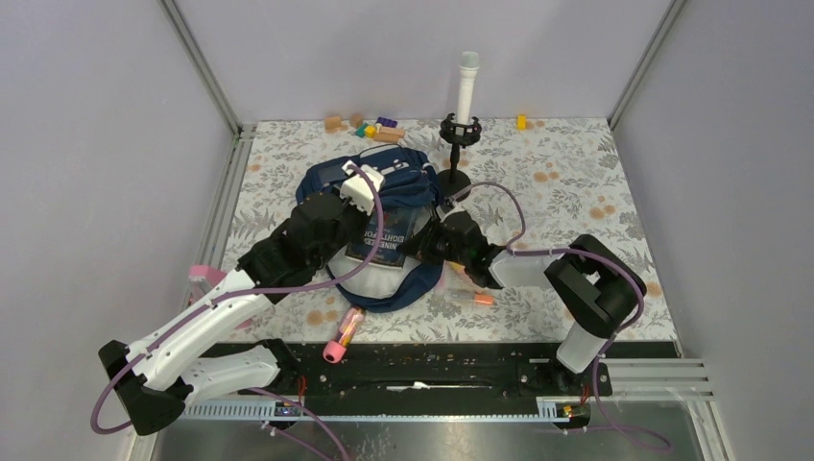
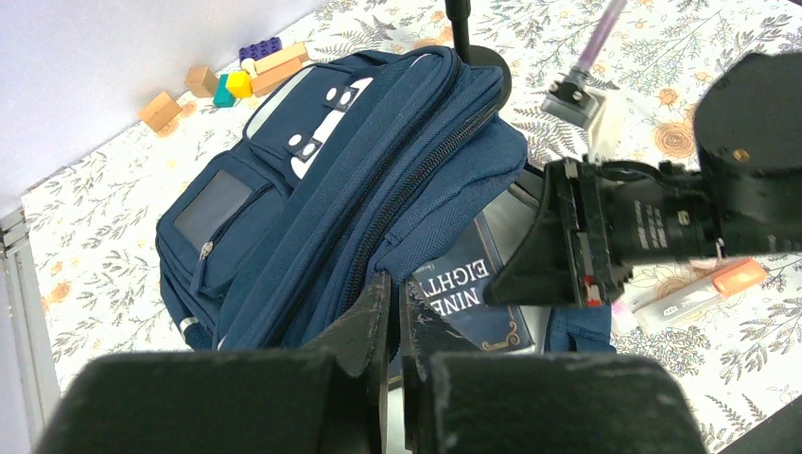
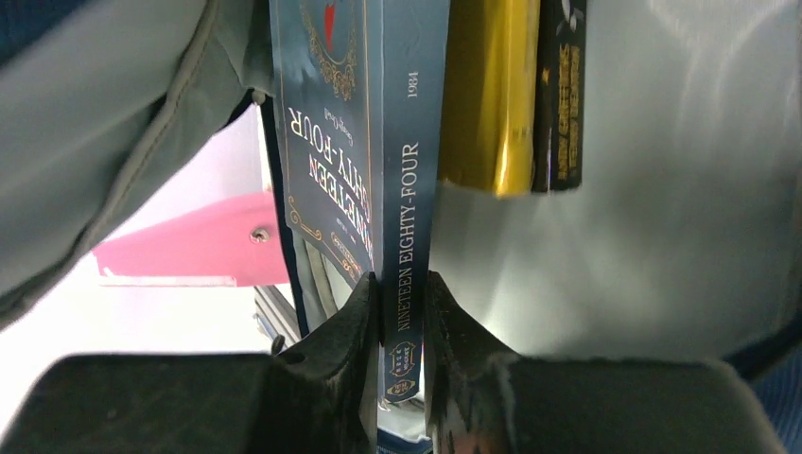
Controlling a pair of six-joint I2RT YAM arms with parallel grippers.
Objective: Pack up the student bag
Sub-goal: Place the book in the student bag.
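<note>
The navy student bag (image 1: 403, 187) lies open in the middle of the table, grey lining showing. My left gripper (image 2: 398, 301) is shut on the edge of the bag's upper flap (image 2: 444, 203) and holds it up. My right gripper (image 3: 401, 295) is shut on the spine of a dark blue book titled Nineteen Eighty-Four (image 3: 407, 161), which lies partly inside the bag's mouth (image 1: 384, 238). In the right wrist view a gold and black book (image 3: 511, 85) sits deeper in the bag beside it. The bag's lining (image 3: 653, 189) fills the right of that view.
A white marker on a black stand (image 1: 465, 96) stands just right of the bag's back part. Coloured blocks (image 1: 370, 125) lie at the back edge, a yellow one (image 1: 521, 121) farther right. Pink and orange pens (image 1: 342, 336) (image 1: 475, 299) lie near the front edge.
</note>
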